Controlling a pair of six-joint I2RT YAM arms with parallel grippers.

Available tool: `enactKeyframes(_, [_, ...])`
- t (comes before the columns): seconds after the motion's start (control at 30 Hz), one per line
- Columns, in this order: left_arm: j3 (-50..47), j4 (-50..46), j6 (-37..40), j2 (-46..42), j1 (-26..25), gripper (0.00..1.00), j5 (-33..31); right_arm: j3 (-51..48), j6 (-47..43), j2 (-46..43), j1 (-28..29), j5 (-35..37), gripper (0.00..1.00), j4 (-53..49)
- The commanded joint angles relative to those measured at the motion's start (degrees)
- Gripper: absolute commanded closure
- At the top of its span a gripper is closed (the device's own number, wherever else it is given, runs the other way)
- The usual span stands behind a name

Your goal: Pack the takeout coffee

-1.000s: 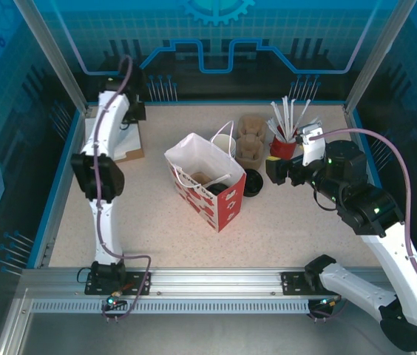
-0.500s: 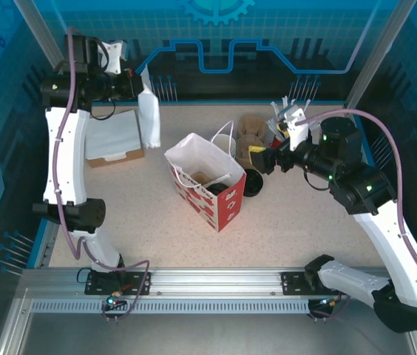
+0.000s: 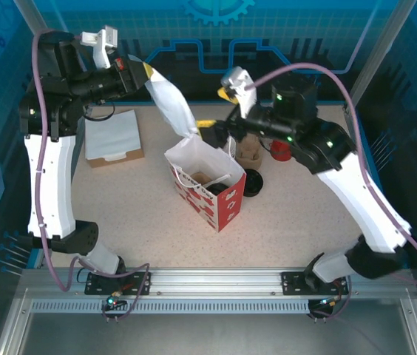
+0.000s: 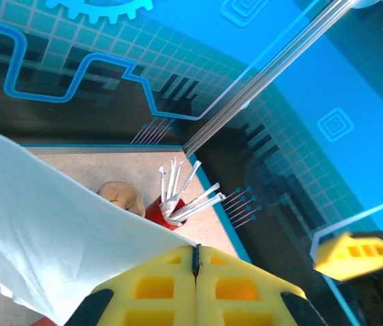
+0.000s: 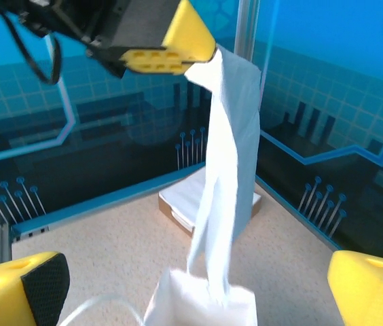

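Both jaws of the left gripper [image 3: 143, 72] are pressed together on the top corner of a white napkin [image 3: 170, 103]; the gripper is raised high over the far-left part of the desk [image 3: 304, 214]; the napkin hangs slantwise from it, its lower end reaching the open mouth of the bag [image 3: 205, 181]; whether that end is inside or only at the rim, I cannot tell. The left wrist view shows the two yellow pads closed edge to edge, with the napkin spreading off to the left.

The right gripper [image 3: 214, 111] hovers above the far rim of the bag with its jaws wide apart and nothing between them; in its wrist view the yellow tips sit at the lower corners, and the hanging napkin and the bag's white top edge lie between them.

The bag stands upright mid-desk, white with red print; something brown and dark shows inside it, too unclear to name. The black lid [image 3: 253, 183] lies flat on the desk, touching the bag's right side; the cup [image 3: 225, 146] stands just behind the bag, mostly hidden under the right gripper. Just beside it to the right is the brown carrier [image 3: 250, 153]; further right is the red cup of straws [image 3: 281, 150]. A napkin box [image 3: 112, 137] sits far left, well apart from the bag.
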Motion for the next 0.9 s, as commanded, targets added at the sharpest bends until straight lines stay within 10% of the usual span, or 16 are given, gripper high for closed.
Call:
enactKeyframes(0.0, [-1.7,3.1,-6.1,-1.5,-0.7,1.00,3.1,9.9,4.7,7.2,0.9,-0.2,0.00,-3.2])
enactKeyframes(0.33, [-2.6,2.7,-6.1,-2.7,-1.3,1.00,4.0,31.0,5.6,25.0,2.2,-2.6,0.08,-10.6])
enactKeyframes(0.6, [-2.5,2.4,-6.2,-2.8,-1.3,1.00,5.5,32.6,5.0,25.9,1.8,-8.6,0.85,-12.9])
enactKeyframes(0.7, [-2.3,2.2,-6.0,-3.0,-1.2,0.85,5.5,32.6,7.0,24.4,0.9,-10.6,1.00,-14.1])
enactKeyframes(0.87, [-1.8,-0.8,-4.6,-4.3,-0.3,0.29,5.2,32.4,12.4,19.8,-2.6,-13.4,1.00,-17.0])
